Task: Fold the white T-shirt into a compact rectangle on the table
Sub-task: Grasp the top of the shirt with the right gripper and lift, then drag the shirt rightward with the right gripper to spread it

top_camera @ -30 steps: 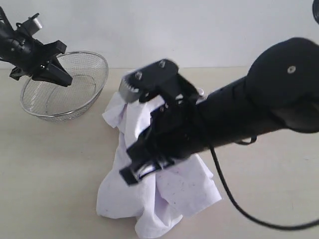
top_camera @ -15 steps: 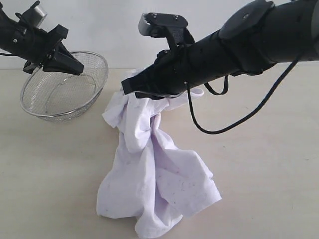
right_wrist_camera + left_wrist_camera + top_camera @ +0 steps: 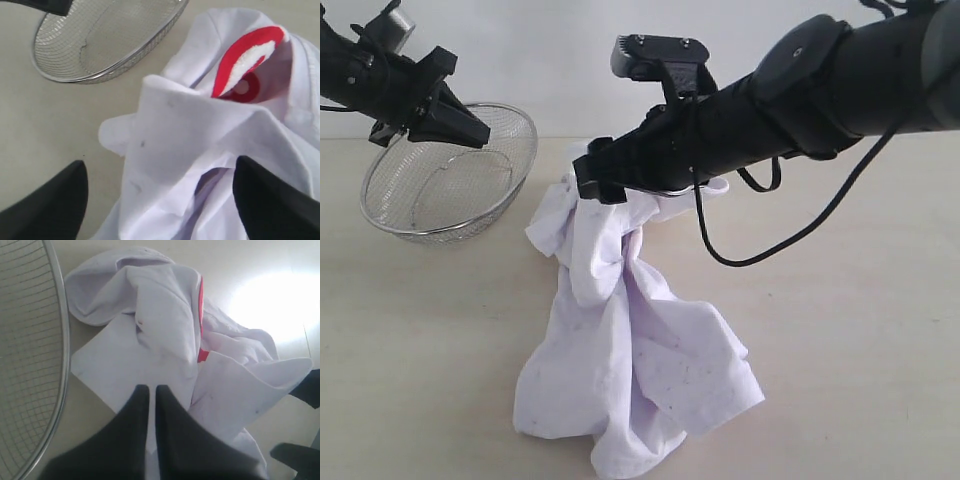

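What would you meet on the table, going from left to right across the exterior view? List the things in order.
wire-mesh basket → white T-shirt → bare stretch of the table

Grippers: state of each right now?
Left gripper: shut, holding nothing.
Right gripper: open wide over the white T-shirt, not gripping it.
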### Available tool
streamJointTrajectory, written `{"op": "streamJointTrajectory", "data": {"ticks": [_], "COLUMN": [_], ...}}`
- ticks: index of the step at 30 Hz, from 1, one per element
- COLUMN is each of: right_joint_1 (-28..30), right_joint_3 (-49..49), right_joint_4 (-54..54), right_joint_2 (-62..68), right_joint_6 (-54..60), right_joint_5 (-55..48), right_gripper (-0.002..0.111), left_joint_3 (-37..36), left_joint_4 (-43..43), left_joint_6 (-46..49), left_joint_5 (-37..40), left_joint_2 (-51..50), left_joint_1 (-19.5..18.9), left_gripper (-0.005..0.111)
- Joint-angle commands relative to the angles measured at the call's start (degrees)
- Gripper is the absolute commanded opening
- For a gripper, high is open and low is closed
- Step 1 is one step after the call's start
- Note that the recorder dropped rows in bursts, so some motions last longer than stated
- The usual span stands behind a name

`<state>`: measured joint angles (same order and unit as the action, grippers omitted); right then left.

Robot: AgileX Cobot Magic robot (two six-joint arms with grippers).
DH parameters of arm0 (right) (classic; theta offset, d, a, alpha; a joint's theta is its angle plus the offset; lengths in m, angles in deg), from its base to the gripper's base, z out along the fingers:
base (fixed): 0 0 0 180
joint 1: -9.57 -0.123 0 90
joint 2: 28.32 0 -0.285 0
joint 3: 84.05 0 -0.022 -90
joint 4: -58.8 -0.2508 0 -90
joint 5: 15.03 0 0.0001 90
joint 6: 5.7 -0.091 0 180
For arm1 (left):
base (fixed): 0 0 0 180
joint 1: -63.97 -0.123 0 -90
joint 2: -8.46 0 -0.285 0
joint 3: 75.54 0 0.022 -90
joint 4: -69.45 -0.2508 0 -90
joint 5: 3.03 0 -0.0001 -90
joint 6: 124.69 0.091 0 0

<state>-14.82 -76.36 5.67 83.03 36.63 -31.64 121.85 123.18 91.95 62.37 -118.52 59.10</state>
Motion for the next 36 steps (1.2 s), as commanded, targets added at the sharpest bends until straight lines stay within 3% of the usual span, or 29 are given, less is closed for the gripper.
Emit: {"op": "streamJointTrajectory", "data": {"ticks": [1, 11, 14, 16, 17, 27, 36], "right_joint_1": [0.4, 0.4, 0.4, 0.4, 0.6, 2.3, 19.2], "right_joint_3": [-0.4, -8.6, -9.2, -9.2, -9.2, -9.4, -9.4], "right_joint_4": [-0.5, -3.3, -3.3, -3.0, -3.0, 19.2, 31.6], "right_joint_2": [3.0, 9.4, 9.8, 9.6, 9.5, -0.7, -7.9], "right_joint_6": [-0.5, -2.8, -4.1, -3.6, -3.1, -7.5, -15.4], "right_joint_5": [3.4, -0.2, -0.7, -1.7, -2.0, -5.2, -18.0], "right_gripper": [0.069, 0.065, 0.036, 0.005, 0.001, 0.0, 0.0], "left_joint_3": [0.0, 0.0, 0.0, 0.0, 0.0, 0.0, -0.1], "left_joint_4": [0.8, 0.8, 0.8, 0.8, 0.8, 0.3, -0.2], "left_joint_6": [0.3, 0.7, 0.7, 0.7, 0.7, 0.7, 0.7], "left_joint_5": [0.7, -0.5, -0.6, -0.6, -0.8, -0.9, -0.4], "left_joint_2": [0.4, 0.4, 0.4, 0.4, 0.4, 0.4, 0.3], "left_joint_1": [0.3, 3.4, 4.0, 4.2, 4.2, 4.2, 4.2], "left_gripper": [0.005, 0.005, 0.005, 0.005, 0.005, 0.005, 0.005]}}
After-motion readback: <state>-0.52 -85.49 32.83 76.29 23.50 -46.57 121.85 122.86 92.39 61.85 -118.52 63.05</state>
